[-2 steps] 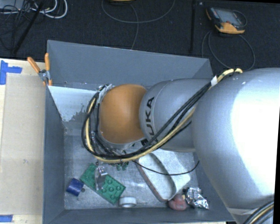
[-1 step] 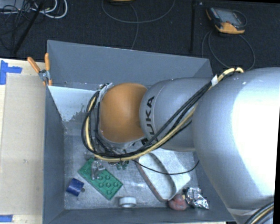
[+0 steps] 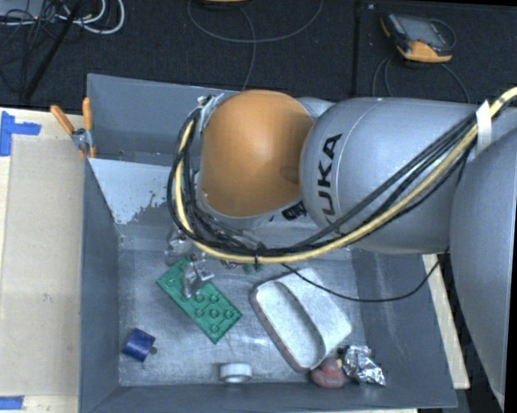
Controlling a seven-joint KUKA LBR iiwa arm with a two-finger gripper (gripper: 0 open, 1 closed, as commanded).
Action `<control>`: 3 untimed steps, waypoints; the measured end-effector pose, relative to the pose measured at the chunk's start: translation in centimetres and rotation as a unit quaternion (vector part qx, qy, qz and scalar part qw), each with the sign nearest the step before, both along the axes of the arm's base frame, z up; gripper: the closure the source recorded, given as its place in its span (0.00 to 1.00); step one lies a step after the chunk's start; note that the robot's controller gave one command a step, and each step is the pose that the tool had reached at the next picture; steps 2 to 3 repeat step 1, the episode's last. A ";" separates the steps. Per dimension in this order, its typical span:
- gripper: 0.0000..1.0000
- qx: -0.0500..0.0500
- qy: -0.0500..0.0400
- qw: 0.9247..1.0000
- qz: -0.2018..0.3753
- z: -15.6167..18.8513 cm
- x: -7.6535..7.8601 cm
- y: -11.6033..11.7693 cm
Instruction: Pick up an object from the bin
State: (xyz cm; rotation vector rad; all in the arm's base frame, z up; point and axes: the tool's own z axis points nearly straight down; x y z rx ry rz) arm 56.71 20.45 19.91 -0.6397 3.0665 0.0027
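The grey metal bin (image 3: 100,305) has sloping walls and a scuffed, dull floor with pale scratch marks. Toward the left of the floor lies a flat green studded plate (image 3: 200,303), a rectangular building-block piece set at a slant, its round studs plain on the lower half. The gripper (image 3: 189,274) sits at the plate's upper end, a small metal assembly that overlaps the green surface. Whether it is apart, together or clamped on the plate cannot be told, because the wrist above hides most of it. That wrist carries a smooth, glossy orange dome (image 3: 249,152), and behind it the arm's rounded grey casing (image 3: 393,175) runs off the right side. Black and yellow cables (image 3: 326,243) loop round the dome and trail along the casing. The arm hides the back of the floor. To the right of the plate lies a rounded rectangular silvery-grey metal tray with a pale rim (image 3: 296,326), tilted. At its lower end a small pinkish-red rounded lump (image 3: 328,374) touches it, and a crumpled piece of shiny foil (image 3: 364,366) sits just beside the lump, near the right wall. A small blue cylinder (image 3: 138,345) lies in the front left corner, well apart from the plate, and a small grey round cap-like piece (image 3: 235,372) rests near the front wall. Bare floor lies between the plate and the left wall, and along the front between the blue cylinder and the grey piece.
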 end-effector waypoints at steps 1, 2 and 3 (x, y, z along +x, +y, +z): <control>1.00 -0.002 0.001 0.984 0.176 5.5 -0.2 -0.6; 1.00 -0.002 0.001 0.984 0.176 5.5 -0.2 -0.6; 1.00 -0.002 0.001 0.984 0.176 5.5 -0.2 -0.6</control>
